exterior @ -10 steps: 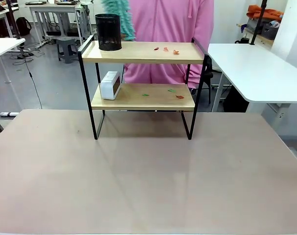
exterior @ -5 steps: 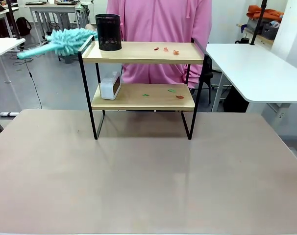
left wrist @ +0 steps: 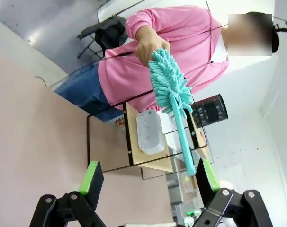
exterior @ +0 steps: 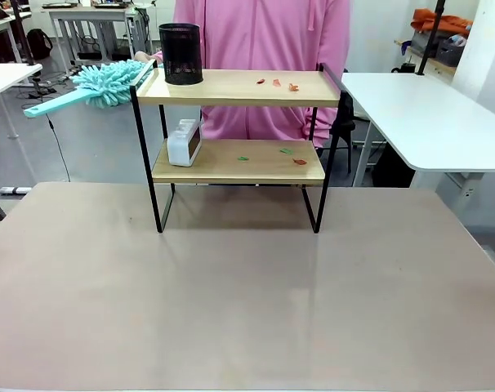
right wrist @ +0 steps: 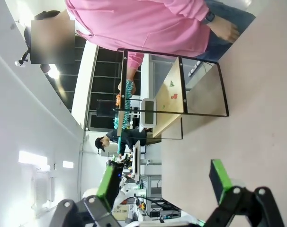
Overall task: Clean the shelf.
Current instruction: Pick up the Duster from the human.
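The shelf (exterior: 231, 88) stands at the far middle of the tan table, with red and orange scraps on the top board and green and red ones on the lower. On its top board stands a black mesh cup (exterior: 180, 53), and a small white device (exterior: 185, 143) rests on the lower one. A person in pink behind it holds a teal duster (exterior: 109, 82) left of the shelf, handle pointing left. In the left wrist view my left gripper (left wrist: 148, 177) is open, far from the shelf (left wrist: 158, 163) and the duster (left wrist: 169, 90). My right gripper (right wrist: 163, 182) is open too, with the shelf (right wrist: 171, 111) far ahead of it.
The wide tan tabletop (exterior: 247, 302) in front of the shelf is bare. A white table (exterior: 427, 114) stands at the right and another (exterior: 6, 77) at the far left. The person's hand (left wrist: 150, 45) grips the duster's fluffy end.
The person swung the duster from upright behind the black cup out to the left of the shelf, then lowered it slightly. Neither gripper's jaws changed.
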Motion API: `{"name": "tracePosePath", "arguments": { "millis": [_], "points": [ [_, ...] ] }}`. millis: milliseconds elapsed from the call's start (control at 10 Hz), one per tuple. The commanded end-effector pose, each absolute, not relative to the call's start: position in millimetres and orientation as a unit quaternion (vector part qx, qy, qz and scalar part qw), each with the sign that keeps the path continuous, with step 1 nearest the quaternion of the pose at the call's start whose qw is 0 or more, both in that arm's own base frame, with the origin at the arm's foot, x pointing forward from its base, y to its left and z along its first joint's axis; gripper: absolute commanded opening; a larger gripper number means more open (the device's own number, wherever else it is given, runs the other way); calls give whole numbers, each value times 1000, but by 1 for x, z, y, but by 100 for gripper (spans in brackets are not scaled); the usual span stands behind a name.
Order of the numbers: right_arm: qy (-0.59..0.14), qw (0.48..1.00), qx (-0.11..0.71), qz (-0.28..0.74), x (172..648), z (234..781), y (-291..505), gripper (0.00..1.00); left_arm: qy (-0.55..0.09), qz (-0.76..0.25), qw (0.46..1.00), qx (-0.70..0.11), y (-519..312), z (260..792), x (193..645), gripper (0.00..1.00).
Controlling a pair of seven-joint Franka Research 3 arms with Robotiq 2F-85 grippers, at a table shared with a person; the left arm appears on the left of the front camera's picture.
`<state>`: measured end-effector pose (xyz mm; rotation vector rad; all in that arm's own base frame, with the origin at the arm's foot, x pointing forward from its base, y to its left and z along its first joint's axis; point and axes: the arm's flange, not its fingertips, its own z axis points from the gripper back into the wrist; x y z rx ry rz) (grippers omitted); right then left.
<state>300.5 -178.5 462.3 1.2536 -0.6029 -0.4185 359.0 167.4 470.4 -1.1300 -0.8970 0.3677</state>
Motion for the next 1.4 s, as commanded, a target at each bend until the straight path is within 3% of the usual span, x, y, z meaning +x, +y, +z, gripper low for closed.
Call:
{"name": "tracePosePath", "arguments": {
  "millis": [0, 300, 500, 900, 1300],
  "points": [
    [-291, 743, 576, -180, 304, 462, -179, 100, -319, 194, 717, -589, 179, 499, 422, 100],
    [-291, 743, 576, -180, 304, 462, -179, 100, -252, 218, 718, -612, 172, 514, 514, 100],
    [-291, 743, 576, -180, 304, 462, -179, 100, -201, 191, 745, -606, 144, 503, 542, 100],
    [-291, 743, 576, -180, 304, 462, -179, 100, -127, 132, 743, -644, 119, 489, 551, 100],
    [-291, 743, 576, -180, 304, 462, -179, 100, -105, 77, 736, -664, 111, 483, 542, 100]
  ]
}}
